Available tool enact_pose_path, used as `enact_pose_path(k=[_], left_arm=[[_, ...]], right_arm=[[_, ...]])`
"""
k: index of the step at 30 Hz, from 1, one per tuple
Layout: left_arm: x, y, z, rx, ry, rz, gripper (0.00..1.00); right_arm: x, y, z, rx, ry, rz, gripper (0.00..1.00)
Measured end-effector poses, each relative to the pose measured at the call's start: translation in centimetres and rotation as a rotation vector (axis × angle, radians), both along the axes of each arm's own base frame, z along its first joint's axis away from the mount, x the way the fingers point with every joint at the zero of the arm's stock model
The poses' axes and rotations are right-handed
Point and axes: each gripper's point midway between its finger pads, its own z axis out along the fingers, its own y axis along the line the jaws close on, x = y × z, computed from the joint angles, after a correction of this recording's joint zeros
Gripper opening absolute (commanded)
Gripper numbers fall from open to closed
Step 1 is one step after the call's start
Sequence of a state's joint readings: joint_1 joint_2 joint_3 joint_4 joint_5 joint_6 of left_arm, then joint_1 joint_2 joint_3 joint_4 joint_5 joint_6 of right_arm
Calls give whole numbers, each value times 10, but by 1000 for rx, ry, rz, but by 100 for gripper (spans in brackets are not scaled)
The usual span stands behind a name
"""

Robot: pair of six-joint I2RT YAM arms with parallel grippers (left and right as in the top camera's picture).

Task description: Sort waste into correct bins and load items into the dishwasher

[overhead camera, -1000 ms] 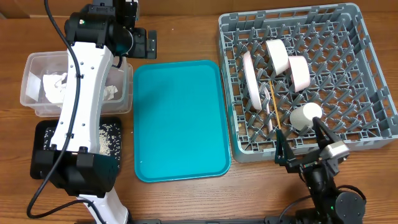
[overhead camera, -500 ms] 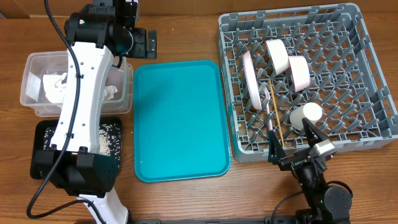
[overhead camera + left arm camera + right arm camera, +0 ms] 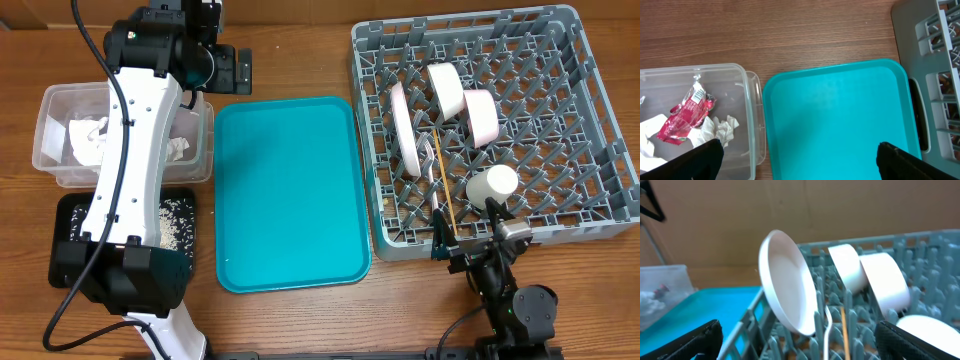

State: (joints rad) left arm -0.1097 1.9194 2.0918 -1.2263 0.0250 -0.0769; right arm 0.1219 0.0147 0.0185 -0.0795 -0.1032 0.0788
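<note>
Wood-grain table, plain brown backdrop in the right wrist view.

Left gripper: jaws spread wide, nothing between them. It hangs by the far-left corner of the teal rectangular serving tray. In its wrist view only the black fingertips show, cut off by the frame bottom.

Just left of the tray is the clear rectangular plastic tub. It holds the shiny red snack wrapper, lying on crumpled white paper napkins. The tub's left end is out of frame in the wrist view. From overhead its middle is hidden by the white left arm.

Flat black rectangular tray, toward the table's front-left corner, holds scattered white rice. The arm covers much of it, so I can't tell the rest of the contents.

Right gripper: jaws wide, empty, at the front edge of the large square grey plastic dish rack, pointing into it.

In the rack:
- White cup sits tilted among the pegs just beyond the gripper. I can't tell whether a finger touches it, and the wrist view crops it at lower right.
- White plastic fork and thin tan chopstick lie side by side. The fork's tines are hard to make out.
- Pale pink round plate stands on edge near the rack's left side.
- Two small white bowls stand on edge to its right.

The right wrist view is soft and blurred.
</note>
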Motion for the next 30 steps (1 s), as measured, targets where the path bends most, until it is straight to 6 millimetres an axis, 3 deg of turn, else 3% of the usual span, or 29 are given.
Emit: enact_pose_path(k=[7,30], left_arm=[[0,0,0,0,0,0,100],[0,0,0,0,0,0,100]], right_arm=[[3,-18,-1,-6,1,-80,100],[4,-25,-1,-104,-18,-107,100]])
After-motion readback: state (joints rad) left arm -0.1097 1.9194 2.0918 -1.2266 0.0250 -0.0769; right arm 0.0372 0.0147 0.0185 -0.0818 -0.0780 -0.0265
